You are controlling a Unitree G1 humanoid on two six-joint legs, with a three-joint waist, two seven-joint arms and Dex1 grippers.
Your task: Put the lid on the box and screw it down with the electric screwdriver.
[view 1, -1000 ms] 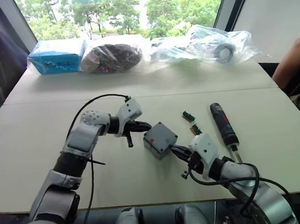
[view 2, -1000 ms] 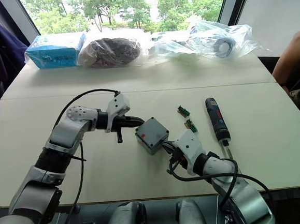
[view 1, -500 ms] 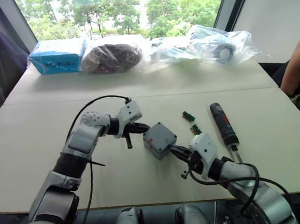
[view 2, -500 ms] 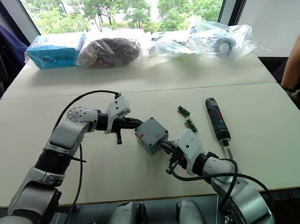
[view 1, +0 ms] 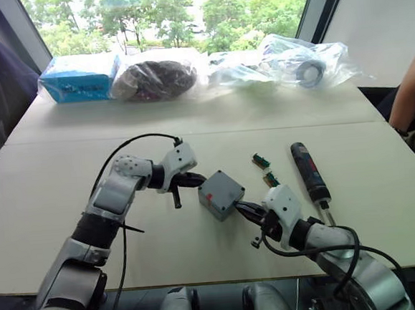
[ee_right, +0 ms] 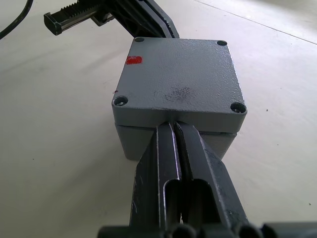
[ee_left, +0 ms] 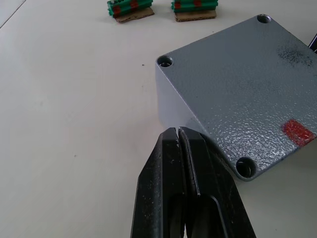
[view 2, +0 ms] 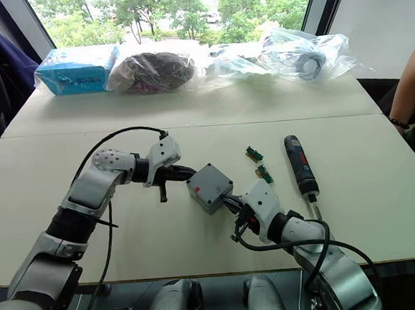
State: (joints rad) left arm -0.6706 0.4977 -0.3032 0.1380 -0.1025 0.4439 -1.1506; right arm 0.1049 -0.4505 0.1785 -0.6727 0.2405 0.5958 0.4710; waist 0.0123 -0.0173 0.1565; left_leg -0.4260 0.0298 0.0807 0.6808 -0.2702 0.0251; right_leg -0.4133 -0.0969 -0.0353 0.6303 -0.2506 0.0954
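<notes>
Against opposite sides of the box, both grippers' fingers are pressed together, left gripper and right gripper each touching a wall, the lid seated on top, mid-table, the electric screwdriver lying well apart.

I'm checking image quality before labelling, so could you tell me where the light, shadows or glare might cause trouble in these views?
Eye views: the window behind is bright and the plastic bags glint; the table is evenly lit. Left wrist view: soft light, the lid casts little shadow, and the green pieces are cut by the frame edge. Right wrist view: the box throws a faint shadow.
</notes>
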